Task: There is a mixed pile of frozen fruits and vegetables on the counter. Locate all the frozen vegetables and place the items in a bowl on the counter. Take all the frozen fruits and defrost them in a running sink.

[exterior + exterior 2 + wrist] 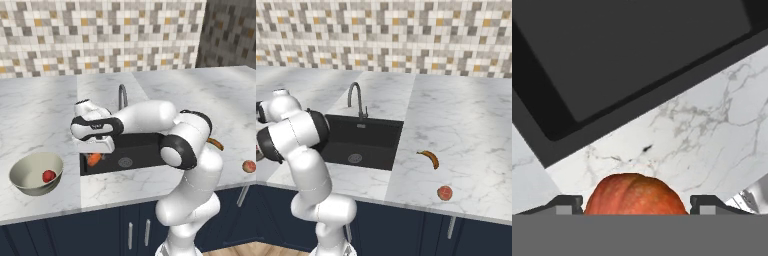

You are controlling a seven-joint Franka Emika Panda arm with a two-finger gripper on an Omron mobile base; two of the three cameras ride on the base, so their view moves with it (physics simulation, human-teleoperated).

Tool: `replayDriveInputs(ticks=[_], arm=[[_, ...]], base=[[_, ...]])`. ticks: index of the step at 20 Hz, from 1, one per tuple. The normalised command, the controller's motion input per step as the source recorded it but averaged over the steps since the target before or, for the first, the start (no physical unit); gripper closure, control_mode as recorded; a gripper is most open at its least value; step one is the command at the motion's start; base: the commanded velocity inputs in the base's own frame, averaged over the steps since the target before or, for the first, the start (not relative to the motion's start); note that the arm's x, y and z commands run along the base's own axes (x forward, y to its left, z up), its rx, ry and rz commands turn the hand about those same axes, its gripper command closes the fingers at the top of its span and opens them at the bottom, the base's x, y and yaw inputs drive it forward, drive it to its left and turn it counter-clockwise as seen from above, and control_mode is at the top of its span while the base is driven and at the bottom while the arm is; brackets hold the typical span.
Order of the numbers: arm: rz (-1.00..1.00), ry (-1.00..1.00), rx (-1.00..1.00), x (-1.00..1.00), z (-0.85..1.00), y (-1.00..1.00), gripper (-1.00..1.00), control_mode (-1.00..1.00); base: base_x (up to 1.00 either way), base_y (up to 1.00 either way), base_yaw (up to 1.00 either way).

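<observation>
Claw (94, 159) at the end of your white arm pinches the short tapered orange carrot-like piece (94, 159) between its two dark fingers; in the hand view that orange piece (635, 194) sits squarely between the fingertips (564, 204), which stand fairly wide on either side of it. You can see the claw hanging over the left part of the black rectangular sink basin (131, 155), just below the tall curved grey metal faucet (122, 96).

On the white marble tabletop with grey veins (40, 107), to the left of the sink, stands the wide round beige-grey bowl (25, 172) with its paler inside, and the small glossy red ball (49, 176) lies in it.

Look to the right of the sink in the right base view: the thin curved yellow-orange banana with dark ends (429, 158) lies on the tabletop, and the small round reddish-peach ball (444, 192) rests nearer the front edge, close to the banana but apart from it. The round metal drain (354, 158) shows in the basin floor.
</observation>
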Motion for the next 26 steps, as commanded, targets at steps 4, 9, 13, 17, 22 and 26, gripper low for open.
replayDriveInputs(ticks=[4, 9, 13, 17, 22, 26], arm=[[0.0, -0.09, 0.0, 0.0, 0.17, 0.41, 1.0, -1.0], [-0.02, -0.05, 0.0, 0.01, 0.08, 0.44, 1.0, -1.0], [-0.03, -0.01, 0.01, 0.02, 0.06, 0.46, 1.0, -1.0], [-0.02, 0.0, 0.0, 0.01, 0.11, 0.36, 1.0, -1.0], [-0.05, 0.0, -0.04, 0.03, 0.05, 0.45, 1.0, -1.0], [-0.05, 0.0, -0.04, 0.05, 0.06, 0.44, 1.0, -1.0]], base=[[0.0, 0.0, 0.0], [0.0, 0.0, 0.0], [0.0, 0.0, 0.0], [0.0, 0.0, 0.0], [0.0, 0.0, 0.0], [0.0, 0.0, 0.0]])
